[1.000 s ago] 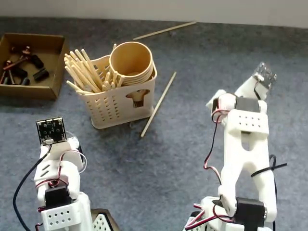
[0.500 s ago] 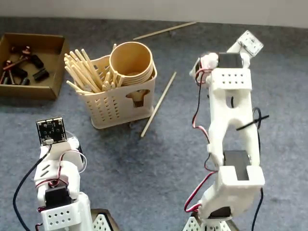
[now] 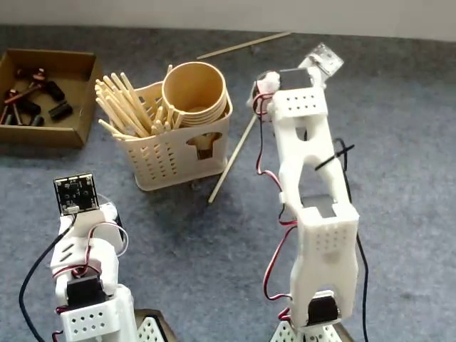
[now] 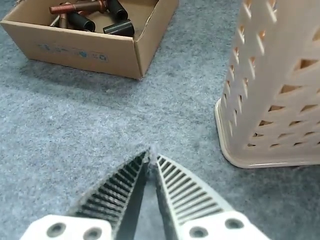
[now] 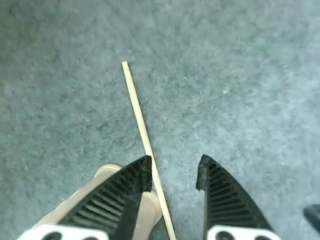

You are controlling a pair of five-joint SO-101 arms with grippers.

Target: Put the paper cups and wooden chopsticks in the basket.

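Note:
The cream slotted basket (image 3: 182, 149) holds several wooden chopsticks (image 3: 125, 107) and a stack of paper cups (image 3: 194, 89). One loose chopstick (image 3: 235, 153) lies slanted on the carpet right of the basket, and another chopstick (image 3: 244, 44) lies near the far edge. My right arm (image 3: 299, 114) is stretched out over the far end of the slanted chopstick. My right gripper (image 5: 175, 167) is open above the carpet, and the chopstick (image 5: 142, 135) runs past the inner edge of one finger. My left gripper (image 4: 150, 154) is shut and empty, low over the carpet beside the basket (image 4: 270, 90).
A cardboard box (image 3: 46, 132) with dark metal parts sits at the far left, also seen as the cardboard box (image 4: 90, 50) ahead of the left gripper. The left arm (image 3: 85, 242) is folded at the near left. Open grey carpet lies at the right and front.
The right arm has swung left and stretched forward, from the right side of the table to over the chopstick beside the basket. The left arm has not moved.

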